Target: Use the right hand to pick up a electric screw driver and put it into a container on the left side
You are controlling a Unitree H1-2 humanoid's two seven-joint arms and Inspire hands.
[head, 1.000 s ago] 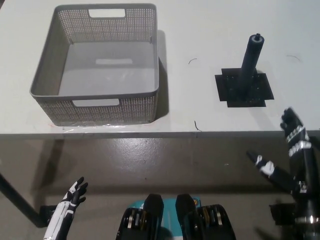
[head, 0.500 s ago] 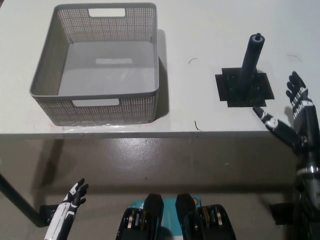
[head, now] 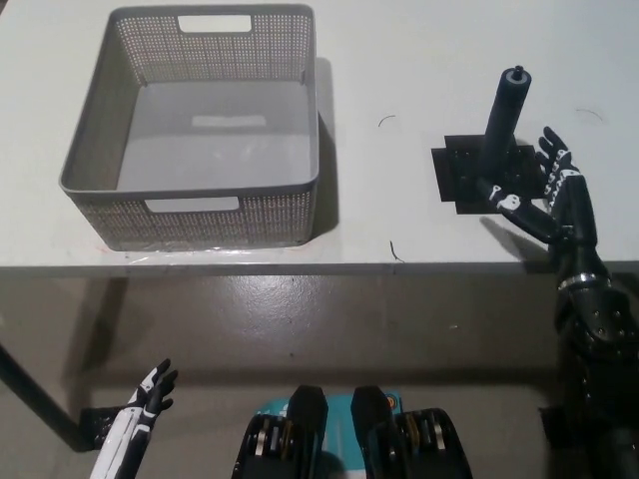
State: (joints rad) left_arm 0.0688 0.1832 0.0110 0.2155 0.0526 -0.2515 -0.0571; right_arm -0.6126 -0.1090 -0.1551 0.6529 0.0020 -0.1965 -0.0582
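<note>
Dark upright electric screwdriver (head: 502, 115) stands on black square mat (head: 486, 178), right of the empty grey perforated plastic basket (head: 190, 215). Black right hand (head: 544, 198) beside it, fingers spread, holding nothing. White left hand (head: 148, 392) low, fingers apart.

A single head-mounted camera looks steeply down from fairly high, taking in the counter (head: 399, 60) edge, the floor below, and the right hand (head: 544, 195) at right.

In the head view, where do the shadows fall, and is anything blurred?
Head view: the basket casts a soft shadow to its right on the table; the right hand shadows the table beside the screwdriver; everything looks sharp.
</note>
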